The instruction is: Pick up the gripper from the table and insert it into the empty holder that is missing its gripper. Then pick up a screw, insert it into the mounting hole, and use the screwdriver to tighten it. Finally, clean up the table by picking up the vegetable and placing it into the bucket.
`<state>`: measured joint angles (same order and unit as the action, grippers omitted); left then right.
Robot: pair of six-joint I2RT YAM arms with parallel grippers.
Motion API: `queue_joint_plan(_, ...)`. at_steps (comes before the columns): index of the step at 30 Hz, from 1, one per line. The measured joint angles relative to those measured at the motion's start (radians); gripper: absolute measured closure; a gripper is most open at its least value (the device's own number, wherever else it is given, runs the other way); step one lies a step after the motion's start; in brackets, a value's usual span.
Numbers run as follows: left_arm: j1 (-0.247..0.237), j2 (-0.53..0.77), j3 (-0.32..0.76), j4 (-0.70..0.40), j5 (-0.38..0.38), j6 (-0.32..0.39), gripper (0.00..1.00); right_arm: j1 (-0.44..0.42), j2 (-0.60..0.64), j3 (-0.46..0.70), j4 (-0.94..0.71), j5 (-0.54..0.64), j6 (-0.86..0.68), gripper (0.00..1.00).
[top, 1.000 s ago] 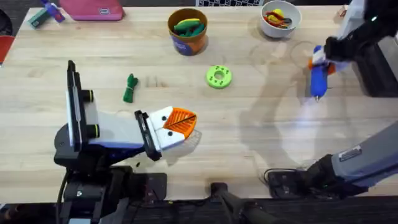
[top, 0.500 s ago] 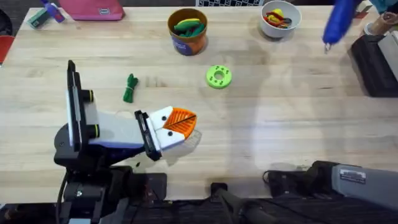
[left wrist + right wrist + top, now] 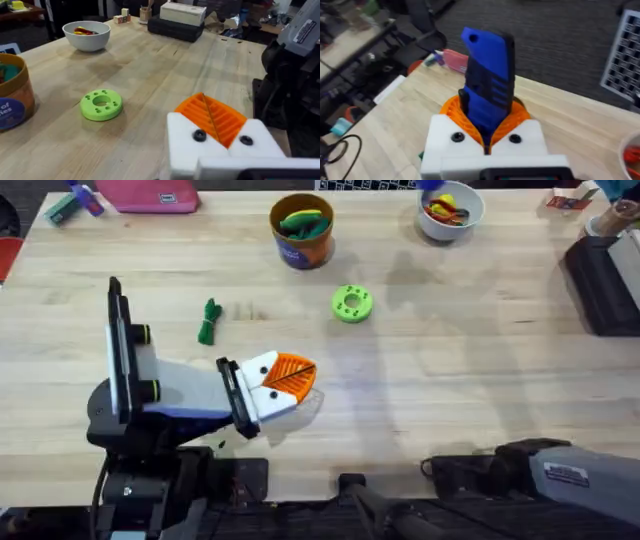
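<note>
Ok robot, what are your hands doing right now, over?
Right gripper shut on the blue screwdriver, lifted. Left gripper shut, held just above the table. Green holder sits apart, nothing blocking it. Over.

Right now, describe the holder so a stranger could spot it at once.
On the light wooden table, look just forward of centre, below the orange-brown bucket. The lime green round plastic disc lies flat there, alone; its central opening and ring of small holes set it apart.

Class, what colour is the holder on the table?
Lime green holder, clearest in the left wrist view.
</note>
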<state>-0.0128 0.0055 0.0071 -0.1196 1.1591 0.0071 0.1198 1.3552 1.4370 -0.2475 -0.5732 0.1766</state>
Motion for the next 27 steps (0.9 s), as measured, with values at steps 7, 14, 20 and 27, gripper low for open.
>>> queue_joint_plan(7, 0.0, 0.0, 0.0, 0.0, 0.0, 0.0, 0.995, 0.127, 0.0, -0.289, 0.625, -0.094, 0.211, 0.976)
queue_joint_plan(14, 0.0, 0.0, 0.0, 0.0, 0.0, 0.0, 0.995, 0.221, -0.001, -0.519, 1.093, -0.332, 0.343, 0.976)
queue_joint_plan(20, 0.0, 0.0, 0.0, 0.0, 0.0, 0.0, 0.995, 0.34, 0.0, -0.534, 1.099, -0.423, 0.262, 0.976)
queue_joint_plan(27, 0.0, 0.0, 0.0, 0.0, 0.0, 0.0, 0.995, 0.462, 0.016, -0.534, 1.114, -0.455, 0.158, 0.976)
